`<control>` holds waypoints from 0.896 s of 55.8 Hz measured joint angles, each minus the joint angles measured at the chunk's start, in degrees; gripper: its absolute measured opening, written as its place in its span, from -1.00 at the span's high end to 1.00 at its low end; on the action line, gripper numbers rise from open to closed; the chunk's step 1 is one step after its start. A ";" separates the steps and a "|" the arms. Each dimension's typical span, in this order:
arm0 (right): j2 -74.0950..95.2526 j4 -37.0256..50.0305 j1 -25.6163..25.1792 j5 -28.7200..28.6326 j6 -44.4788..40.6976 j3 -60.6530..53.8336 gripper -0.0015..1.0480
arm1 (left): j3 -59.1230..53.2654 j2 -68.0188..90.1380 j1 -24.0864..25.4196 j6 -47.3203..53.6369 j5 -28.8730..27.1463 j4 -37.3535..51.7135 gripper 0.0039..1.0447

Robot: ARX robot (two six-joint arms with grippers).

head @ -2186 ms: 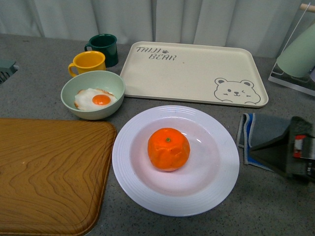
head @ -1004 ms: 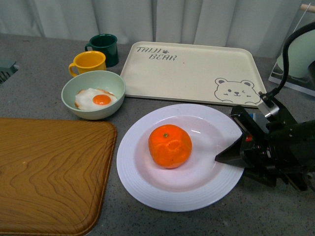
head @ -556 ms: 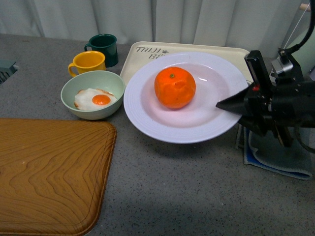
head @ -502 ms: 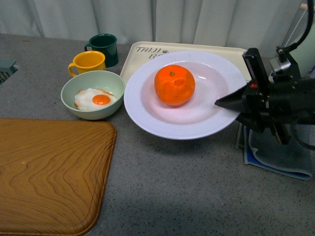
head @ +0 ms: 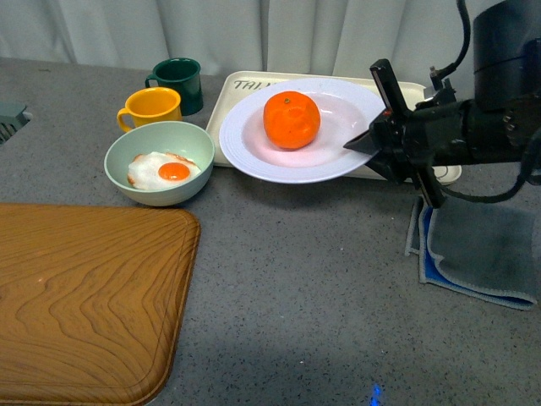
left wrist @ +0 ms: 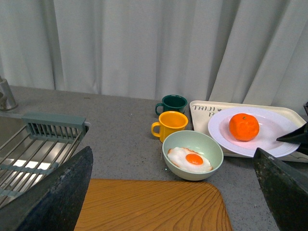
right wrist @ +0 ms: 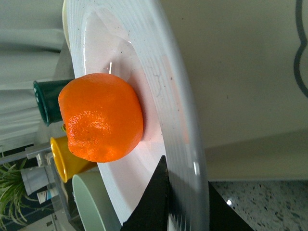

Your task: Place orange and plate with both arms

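Above grey counter (head: 321, 279), right gripper (head: 368, 150) seemingly grips plate (head: 334, 127).

The cream tray (left wrist: 199, 118) is showing dark lettering near one corner: "TAIJI" above, a lone "B" beneath, the rest lying hidden behind the plate (left wrist: 267, 126).

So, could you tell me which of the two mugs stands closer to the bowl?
The yellow mug, right behind the pale green bowl; the dark green mug sits further back.
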 joint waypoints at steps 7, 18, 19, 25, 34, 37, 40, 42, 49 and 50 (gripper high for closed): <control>1.44 -2.34 0.15 1.42 0.13 3.02 0.92 | 0.00 0.00 0.00 0.00 0.00 0.00 -0.88; 1.05 -4.79 0.22 7.63 -6.78 3.52 0.24 | 0.00 0.00 0.00 0.00 0.00 0.00 -0.88; 0.74 -5.01 0.22 8.70 -8.79 3.26 0.17 | 0.00 0.00 0.00 0.00 0.00 0.00 -0.88; -1.29 -4.20 0.24 12.52 -16.79 1.16 -0.14 | 0.00 0.00 0.00 0.00 0.00 0.00 -0.88; -6.29 -1.81 0.55 18.95 -31.71 -2.58 -0.58 | 0.00 0.00 0.00 0.00 0.00 0.00 -0.88; -8.83 0.31 0.81 20.72 -37.31 -4.74 -0.78 | 0.00 0.00 0.00 0.00 0.00 0.00 -0.88; -11.37 4.42 1.27 21.90 -43.45 -7.78 -0.84 | 0.00 0.00 0.00 0.00 -0.02 0.00 -0.88; -12.68 6.64 1.42 22.38 -45.77 -9.46 -0.81 | 0.00 0.00 0.00 0.00 0.00 0.00 -0.88; -14.40 33.46 2.03 35.34 -55.95 -20.00 -0.48 | 0.00 -0.02 0.00 0.00 0.04 0.00 -0.88; -14.99 37.79 1.90 36.02 -57.05 -22.38 -0.41 | 0.00 -0.04 0.00 0.00 0.02 0.00 -0.88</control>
